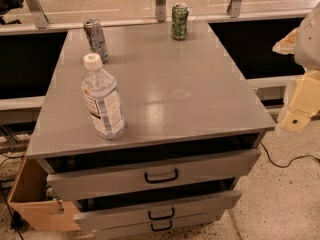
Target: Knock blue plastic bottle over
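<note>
The blue plastic bottle (102,97) stands upright near the front left of the grey cabinet top (170,91). It is clear and bluish with a white cap and a white printed label. My gripper (298,104) is at the right edge of the view, off the cabinet's right side and higher than its top. It is far to the right of the bottle and touches nothing.
A silver drink can (96,39) stands at the back left of the top and a green drink can (179,21) at the back right. Drawers (160,174) with black handles stick out below the front edge. A railing and window run behind. A black cable (285,164) lies on the floor at right.
</note>
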Available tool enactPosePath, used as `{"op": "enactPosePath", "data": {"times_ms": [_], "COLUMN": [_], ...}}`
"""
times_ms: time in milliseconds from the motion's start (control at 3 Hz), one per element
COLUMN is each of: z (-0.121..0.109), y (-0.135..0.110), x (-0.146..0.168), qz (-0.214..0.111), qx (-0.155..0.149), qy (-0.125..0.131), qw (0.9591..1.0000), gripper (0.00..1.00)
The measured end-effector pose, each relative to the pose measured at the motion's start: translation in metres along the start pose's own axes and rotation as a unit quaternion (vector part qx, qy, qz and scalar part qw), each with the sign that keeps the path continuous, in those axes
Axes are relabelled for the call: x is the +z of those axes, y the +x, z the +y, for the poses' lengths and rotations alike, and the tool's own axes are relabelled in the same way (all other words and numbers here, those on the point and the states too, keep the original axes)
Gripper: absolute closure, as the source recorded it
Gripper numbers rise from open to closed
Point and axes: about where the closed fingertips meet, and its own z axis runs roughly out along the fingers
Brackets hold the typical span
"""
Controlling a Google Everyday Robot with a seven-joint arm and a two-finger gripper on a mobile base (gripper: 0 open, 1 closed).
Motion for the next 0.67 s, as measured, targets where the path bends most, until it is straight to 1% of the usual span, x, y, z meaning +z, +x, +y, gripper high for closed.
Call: {"op": "enactPosePath", "data": {"times_ms": [333,667], "z": [0.0,-0.003], "y": [0.0,-0.022], "x": [0.0,0.028], "qz": [0.0,-0.039], "qx": [0.0,0.003], "qy": [0.0,-0.015], "qw": [1.0,0.9991], "gripper": [0.0,0.0]}}
